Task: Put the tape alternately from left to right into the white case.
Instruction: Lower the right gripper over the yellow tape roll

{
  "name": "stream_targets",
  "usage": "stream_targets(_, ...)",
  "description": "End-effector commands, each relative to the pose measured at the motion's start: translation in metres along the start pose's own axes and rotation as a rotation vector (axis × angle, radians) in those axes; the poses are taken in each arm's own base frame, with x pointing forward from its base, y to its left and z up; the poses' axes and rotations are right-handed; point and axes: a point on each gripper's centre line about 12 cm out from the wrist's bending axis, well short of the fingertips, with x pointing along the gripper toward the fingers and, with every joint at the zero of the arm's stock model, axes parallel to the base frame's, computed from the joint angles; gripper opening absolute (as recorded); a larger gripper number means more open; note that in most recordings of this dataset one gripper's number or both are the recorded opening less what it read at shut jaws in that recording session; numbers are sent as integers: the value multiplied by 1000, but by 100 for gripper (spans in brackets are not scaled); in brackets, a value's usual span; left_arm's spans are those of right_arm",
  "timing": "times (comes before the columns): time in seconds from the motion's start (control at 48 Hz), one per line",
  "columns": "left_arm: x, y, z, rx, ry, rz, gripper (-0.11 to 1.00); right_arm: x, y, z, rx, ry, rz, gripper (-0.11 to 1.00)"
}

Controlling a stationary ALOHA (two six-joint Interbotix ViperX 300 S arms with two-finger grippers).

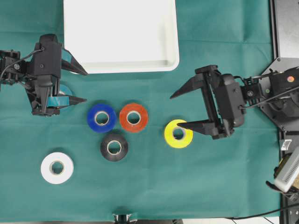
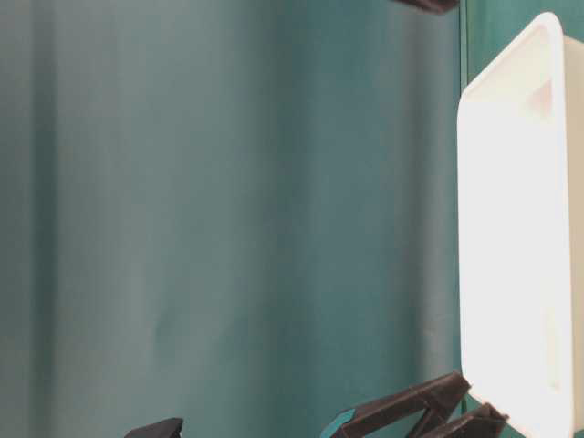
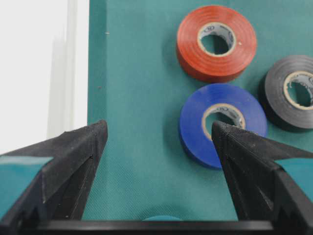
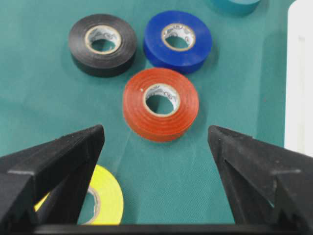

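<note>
On woven teal cloth lie glossy ring-shaped tape rolls, blue (image 1: 102, 117) and orange-red (image 1: 133, 117) nearly touching; both black wedge-fingered grippers, left (image 1: 74, 86) and right (image 1: 179, 110), gape empty near the smooth white case (image 1: 173, 63).

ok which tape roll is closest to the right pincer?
The yellow roll. One finger of the open right pincer overlaps it from above; the orange-red, blue, black and white rolls all lie further left.
</note>
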Motion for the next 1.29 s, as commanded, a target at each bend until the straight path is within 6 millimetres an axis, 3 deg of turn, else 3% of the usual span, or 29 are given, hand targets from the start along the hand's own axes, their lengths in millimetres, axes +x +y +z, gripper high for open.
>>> stream_targets(0.0, -4, 1, 8, -2, -32, 1, 91, -5, 1, 4, -1, -24, 5, 75)
stream_targets(0.333, -4, 1, 10, -3, -35, 1, 91, -2, 1, -7, 1, 54, 1, 75)
stream_targets(1.27, -2, 1, 5, -2, -25, 2, 91, 53, 9, -55, 55, 320, 6, 75)
